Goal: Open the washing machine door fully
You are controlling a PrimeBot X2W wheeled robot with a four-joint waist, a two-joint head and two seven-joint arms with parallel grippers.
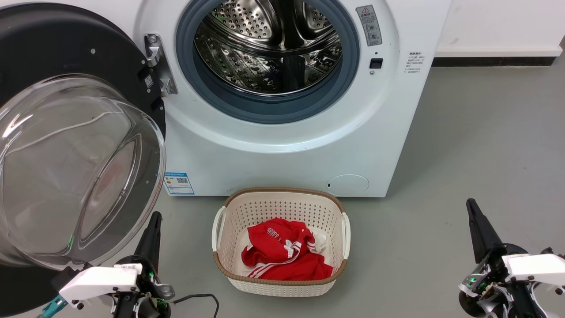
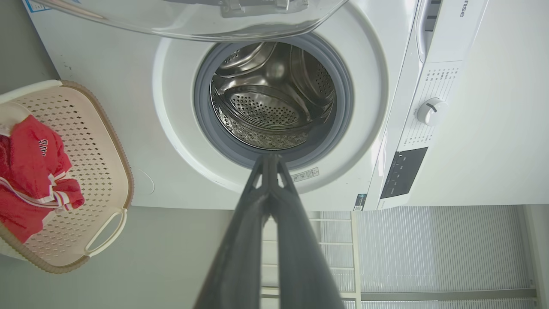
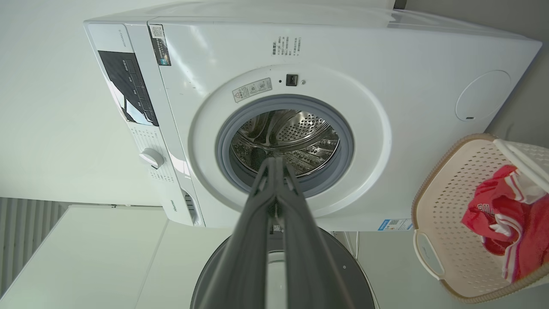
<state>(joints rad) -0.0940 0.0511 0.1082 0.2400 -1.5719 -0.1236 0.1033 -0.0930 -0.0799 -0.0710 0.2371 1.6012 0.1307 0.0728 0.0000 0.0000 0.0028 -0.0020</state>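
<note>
The white washing machine (image 1: 282, 150) stands ahead with its steel drum exposed inside a grey-blue seal. Its door (image 1: 57, 44), a black disc with a bulging clear glass bowl, is swung wide out to the left on its hinge. In the head view my left gripper (image 1: 154, 218) sits low at the lower left, just under the glass bowl, fingers shut and empty. At the lower right my right gripper (image 1: 471, 205) rests shut, far from the door. The left wrist view shows its gripper (image 2: 270, 158) closed, the bowl's rim (image 2: 193, 25) above. The right wrist view shows its gripper (image 3: 273, 161) closed, door (image 3: 343, 274) below.
A cream perforated laundry basket (image 1: 229, 212) holding a red garment (image 1: 284, 251) sits on the grey floor in front of the machine, between my arms. A white wall and baseboard run behind at the right. A black cable lies on the floor near my left arm.
</note>
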